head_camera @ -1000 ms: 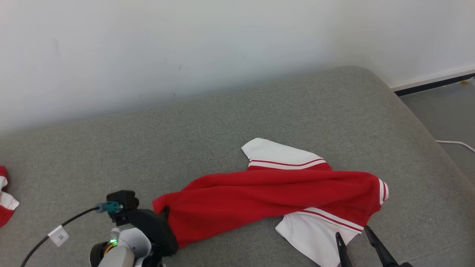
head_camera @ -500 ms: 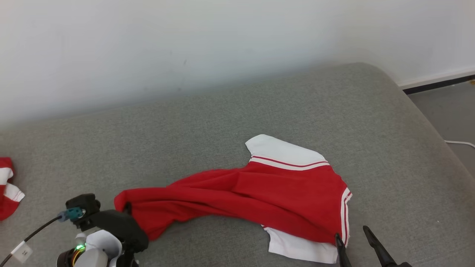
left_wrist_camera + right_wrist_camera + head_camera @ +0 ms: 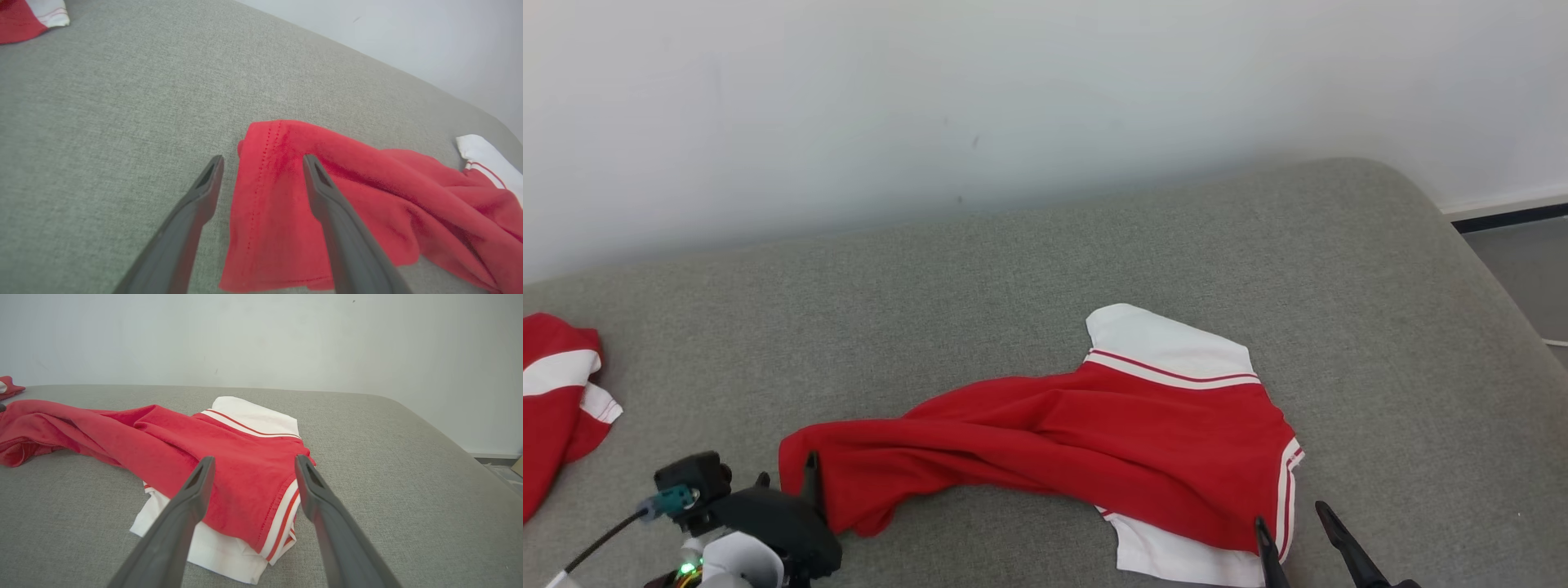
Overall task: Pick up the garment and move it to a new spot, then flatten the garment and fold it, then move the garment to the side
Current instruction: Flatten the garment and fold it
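A red garment (image 3: 1094,433) with white panels and striped trim lies crumpled lengthwise on the grey cushion (image 3: 1013,278). My left gripper (image 3: 786,478) stands open at the garment's left end; in the left wrist view the stitched red hem (image 3: 261,196) lies under the gap of the left gripper (image 3: 263,169), held by neither finger. At the garment's right end my right gripper (image 3: 1294,531) is also open. The right wrist view has the right gripper (image 3: 251,465) spread above the red cloth and its white-striped edge (image 3: 282,522).
A second red and white garment (image 3: 556,400) lies at the cushion's far left edge. A pale wall (image 3: 1013,106) runs right behind the cushion. On the right the cushion rounds off, with grey floor (image 3: 1531,253) beyond it.
The left gripper dragged the garment's left end leftward, then opened and let it go. The garment's right end slid left and spread out wider. The head camera has shifted as well.
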Controlling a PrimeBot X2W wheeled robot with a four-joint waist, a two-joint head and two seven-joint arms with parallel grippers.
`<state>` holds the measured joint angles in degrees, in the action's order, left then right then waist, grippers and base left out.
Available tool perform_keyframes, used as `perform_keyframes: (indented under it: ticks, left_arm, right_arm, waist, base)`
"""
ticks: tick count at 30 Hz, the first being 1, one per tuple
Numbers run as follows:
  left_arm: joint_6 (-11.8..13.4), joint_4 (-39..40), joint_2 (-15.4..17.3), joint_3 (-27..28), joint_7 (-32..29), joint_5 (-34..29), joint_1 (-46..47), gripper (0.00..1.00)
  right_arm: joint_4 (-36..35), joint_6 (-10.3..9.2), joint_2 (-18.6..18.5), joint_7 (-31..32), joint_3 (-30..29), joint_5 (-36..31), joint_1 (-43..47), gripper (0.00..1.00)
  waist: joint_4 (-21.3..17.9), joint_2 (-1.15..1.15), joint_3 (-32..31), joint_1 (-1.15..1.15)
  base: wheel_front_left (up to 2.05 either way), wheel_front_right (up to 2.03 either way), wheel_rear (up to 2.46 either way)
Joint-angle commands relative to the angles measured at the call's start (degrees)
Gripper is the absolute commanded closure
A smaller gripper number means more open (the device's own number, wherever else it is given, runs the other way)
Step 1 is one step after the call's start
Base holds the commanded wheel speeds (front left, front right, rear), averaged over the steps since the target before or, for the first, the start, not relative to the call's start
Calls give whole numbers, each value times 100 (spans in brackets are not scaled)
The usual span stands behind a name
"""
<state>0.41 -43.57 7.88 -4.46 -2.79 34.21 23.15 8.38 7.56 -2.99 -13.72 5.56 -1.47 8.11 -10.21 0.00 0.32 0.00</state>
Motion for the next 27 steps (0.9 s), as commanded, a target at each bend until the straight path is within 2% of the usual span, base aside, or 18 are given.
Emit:
perform_keyframes:
  ticks: [1,6,10,11,15,19,22,27]
  left_arm:
    - [-80,63,0,30,163,14,-226,0]
    - [-195,321,3,24,715,-60,-601,0]
    - [-339,866,89,-41,1658,-385,-1292,0]
    - [-359,1045,90,-39,1733,-467,-1437,0]
    - [-374,2145,-9,209,1798,-946,-2167,0]
    - [-515,3290,-222,470,1798,-1455,-2996,0]
    - [-645,3753,-356,554,1799,-1677,-3467,0]
    - [-754,4093,-457,664,1800,-1871,-3867,0]
  right_arm:
    - [14,-15,7,-24,-22,22,-6,0]
    - [14,-15,8,-29,-55,29,8,0]
    - [-3,-15,9,-48,-101,32,28,0]
    - [-5,-15,10,-54,-108,25,28,0]
    - [5,-15,9,-67,-244,-8,67,0]
    - [64,-15,9,-89,-444,-65,102,0]
    - [144,-15,7,-99,-587,-109,158,0]
    - [329,-15,9,-60,-779,-126,235,0]
  waist:
    - [43,0,-58,0]
    - [107,0,-140,0]
    - [219,0,-242,0]
    - [242,0,-256,0]
    - [381,0,-302,0]
    - [508,0,-334,0]
    - [609,0,-371,0]
    - [761,0,-450,0]
  base:
    - [0,0,0]
    - [0,0,0]
    - [0,0,0]
    - [0,0,0]
    - [0,0,0]
    - [0,0,0]
    - [0,0,0]
    - [0,0,0]
